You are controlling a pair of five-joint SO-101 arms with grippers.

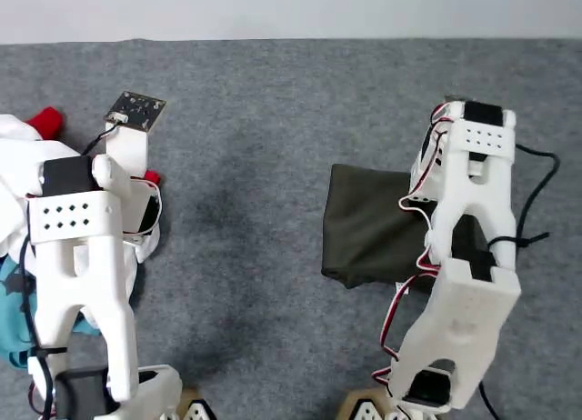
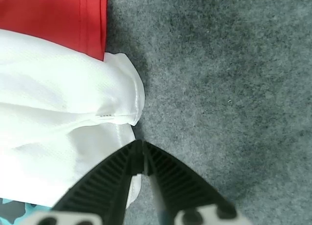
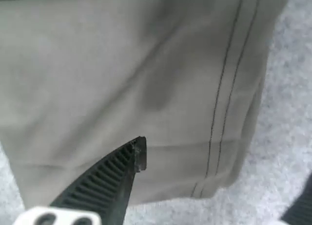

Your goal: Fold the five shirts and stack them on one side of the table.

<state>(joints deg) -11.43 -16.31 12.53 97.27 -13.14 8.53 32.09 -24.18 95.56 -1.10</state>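
One grey counter [image 1: 255,120] carries everything. Two white arms stand on it side by side, the left arm [image 1: 82,256] over a heap of clothing at the counter's left edge and the right arm [image 1: 464,256] over a single folded garment on the right half.

Four shirts can be counted. One dark olive shirt [image 1: 364,229] lies folded into a rough rectangle, well apart from the other three, partly under the right arm. The right wrist view shows its stitched hem with a double seam line and the fold edge meeting the counter. In the left heap, one white shirt [image 1: 14,143] is the biggest piece, loosely bunched. One teal patterned shirt [image 1: 14,320] pokes out from beneath it near the base of the left arm. One red shirt [image 1: 44,122] shows at the far side of the white one, touching it.

The right gripper [image 3: 214,181] hangs just above the olive shirt with its fingers spread wide: one ribbed finger [image 3: 124,171] sits over the cloth, the other at the frame's corner beyond the hem. The left gripper [image 2: 141,147] has its two fingers pressed together at the tips, right at the white shirt's edge; whether any cloth is pinched between them cannot be told.
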